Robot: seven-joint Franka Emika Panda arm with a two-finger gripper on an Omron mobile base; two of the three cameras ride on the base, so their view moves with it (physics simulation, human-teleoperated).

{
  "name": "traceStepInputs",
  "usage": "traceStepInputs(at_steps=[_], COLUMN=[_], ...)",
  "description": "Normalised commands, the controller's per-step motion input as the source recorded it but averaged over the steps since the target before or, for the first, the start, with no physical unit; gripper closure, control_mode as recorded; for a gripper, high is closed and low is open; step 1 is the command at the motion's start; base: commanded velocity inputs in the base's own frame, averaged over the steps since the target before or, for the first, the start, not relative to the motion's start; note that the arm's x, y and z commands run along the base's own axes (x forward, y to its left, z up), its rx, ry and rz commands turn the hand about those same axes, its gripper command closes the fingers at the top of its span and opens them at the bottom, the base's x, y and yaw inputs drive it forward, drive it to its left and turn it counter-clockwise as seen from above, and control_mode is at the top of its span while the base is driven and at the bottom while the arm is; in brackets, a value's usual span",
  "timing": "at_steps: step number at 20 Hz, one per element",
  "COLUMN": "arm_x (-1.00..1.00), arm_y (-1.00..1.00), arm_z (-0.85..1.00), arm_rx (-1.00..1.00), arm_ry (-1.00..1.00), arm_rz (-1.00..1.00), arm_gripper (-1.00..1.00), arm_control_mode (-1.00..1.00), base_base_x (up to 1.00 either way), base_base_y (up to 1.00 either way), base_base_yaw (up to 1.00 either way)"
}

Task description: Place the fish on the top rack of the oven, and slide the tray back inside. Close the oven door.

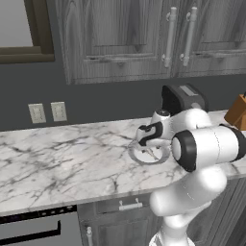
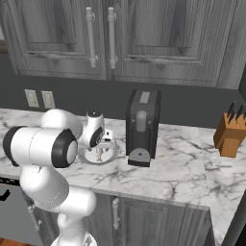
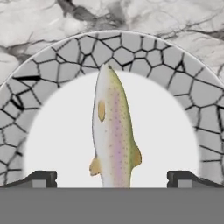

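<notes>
Hand view shows the gripper (image 3: 112,178) with jaws spread wide, poised over the fish (image 3: 113,131) lying on a plate (image 3: 57,61); it should descend centred, straddling the body's narrow width before closing.

The left base view looks forward and down from behind the arm, which rises at its lower right, over the marble counter (image 1: 57,158) toward wall cabinets and outlets. The right base view takes the same counter from the other side, the arm at its lower left; the 2 share the plate (image 1: 149,156) and black coffee machine (image 2: 142,127). The hand view looks straight down, close over the plate.
</notes>
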Motion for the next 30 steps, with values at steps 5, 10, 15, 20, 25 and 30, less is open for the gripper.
traceStepInputs(at_steps=[5,10,15,20,25,30], arm_x=[0.19,0.19,0.15,0.0,0.0,-0.04], arm_y=[0.0,0.0,0.0,0.08,0.07,0.0], arm_z=[-0.32,-0.35,-0.34,-0.26,-0.18,-0.04], arm_rx=[0.0,0.0,0.0,-0.01,-0.01,0.0], arm_ry=[0.0,0.0,0.0,0.0,0.0,0.0], arm_rz=[0.0,0.01,0.0,0.01,0.0,0.0], arm_gripper=[-1.0,-1.0,1.0,1.0,1.0,1.0], arm_control_mode=[-1.0,-1.0,-1.0,-1.0,-1.0,-1.0], base_base_x=[0.0,0.0,0.0,0.0,0.0,0.0], base_base_y=[0.0,0.0,0.0,0.0,0.0,0.0], base_base_yaw=[0.0,0.0,0.0,0.0,0.0,0.0])
